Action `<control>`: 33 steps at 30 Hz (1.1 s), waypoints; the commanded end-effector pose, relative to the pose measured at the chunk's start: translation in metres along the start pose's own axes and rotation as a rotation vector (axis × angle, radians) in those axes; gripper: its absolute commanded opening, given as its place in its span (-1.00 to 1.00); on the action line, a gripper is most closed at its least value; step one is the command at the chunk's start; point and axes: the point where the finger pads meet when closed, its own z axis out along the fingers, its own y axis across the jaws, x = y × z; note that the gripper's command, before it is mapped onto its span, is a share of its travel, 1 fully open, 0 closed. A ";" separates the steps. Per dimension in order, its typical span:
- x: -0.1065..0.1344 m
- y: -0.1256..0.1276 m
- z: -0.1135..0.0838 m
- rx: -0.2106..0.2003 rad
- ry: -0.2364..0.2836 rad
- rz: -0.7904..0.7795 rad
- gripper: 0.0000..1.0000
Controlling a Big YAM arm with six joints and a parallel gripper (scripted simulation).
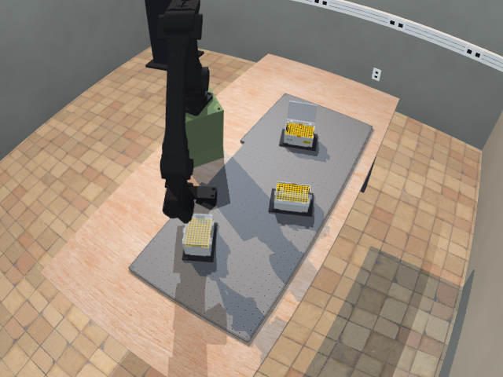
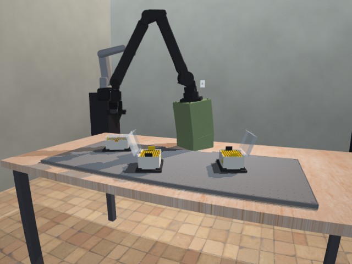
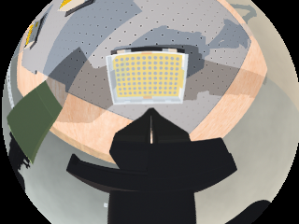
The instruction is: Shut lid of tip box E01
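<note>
My jaws (image 2: 115, 126) hang clenched on nothing, likely shaped for pressing; the tip box (image 1: 197, 249) (image 2: 116, 144) (image 3: 148, 77), presumably E01, sits at my wrist view's twelve o'clock, lid lowered; latching unclear.

Tabletop (image 1: 101, 210) (image 2: 321, 170) (image 3: 93, 114): pale pinkish wood, visible grain, matt
Perforated board (image 1: 170, 268) (image 2: 267, 181) (image 3: 220, 112): gray, flat and smooth between its holes, metal or plastic unclear
Open lids (image 1: 302, 111) (image 2: 248, 142): clear plastic look, smooth
Box walls (image 1: 197, 250) (image 2: 149, 163): opaque white, plastic-looking, smooth
Pedestal (image 1: 205, 136) (image 2: 202, 123) (image 3: 35, 114): green, smooth, matt
Gripper (image 2: 115, 125) (image 3: 151, 112): black, matt
Floor (image 1: 365, 316) (image 2: 159, 241): tan, stone-like tiles, mottled
Walls (image 1: 227, 24) (image 2: 256, 56): gray, faintly mottled, matt
</note>
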 end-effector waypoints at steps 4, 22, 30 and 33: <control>0.005 0.007 -0.008 -0.018 -0.001 -0.002 -1.00; 0.006 0.011 -0.010 -0.033 0.001 0.002 -1.00; 0.006 0.011 -0.010 -0.033 0.001 0.002 -1.00; 0.006 0.011 -0.010 -0.033 0.001 0.002 -1.00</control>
